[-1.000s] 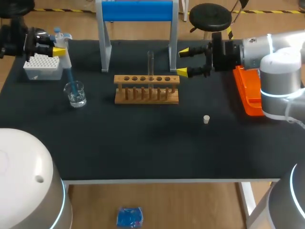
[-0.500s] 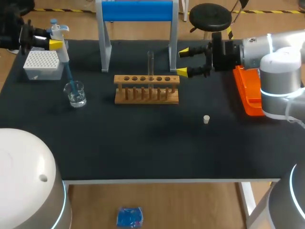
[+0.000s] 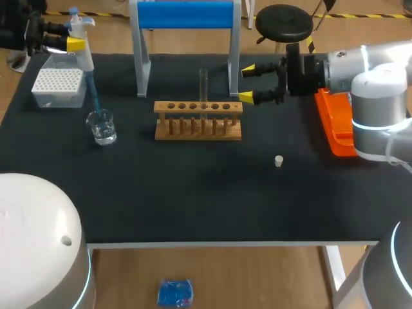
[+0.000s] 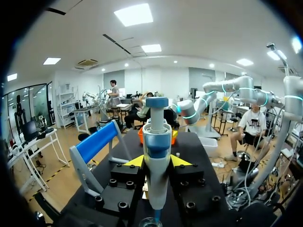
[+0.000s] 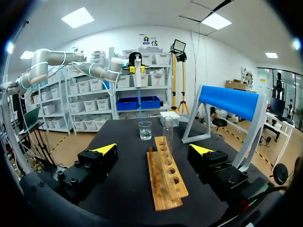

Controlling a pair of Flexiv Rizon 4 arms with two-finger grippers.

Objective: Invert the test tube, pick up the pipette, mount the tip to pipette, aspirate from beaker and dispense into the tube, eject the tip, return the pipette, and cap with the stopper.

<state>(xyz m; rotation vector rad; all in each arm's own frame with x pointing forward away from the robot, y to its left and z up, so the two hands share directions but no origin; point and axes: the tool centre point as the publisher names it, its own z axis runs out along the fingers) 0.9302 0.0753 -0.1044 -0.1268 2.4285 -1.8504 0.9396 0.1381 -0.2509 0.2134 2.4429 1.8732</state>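
Pipette (image 3: 83, 55), white with a blue plunger knob, upright in the left pincer (image 4: 157, 161), whose fingers clamp its body from both sides, over the far left corner of the bench (image 3: 193, 199); its long blue tip (image 3: 92, 93) slants down to the mouth of the beaker (image 3: 102, 127); tip box (image 3: 59, 87) just behind the beaker, near the left edge; tube (image 3: 203, 84) upright in the rack (image 3: 198, 120) mid-bench; right pincer (image 3: 252, 82), fingers apart, just beside the rack's right end; stopper (image 3: 279, 161) alone on bare bench nearer the front
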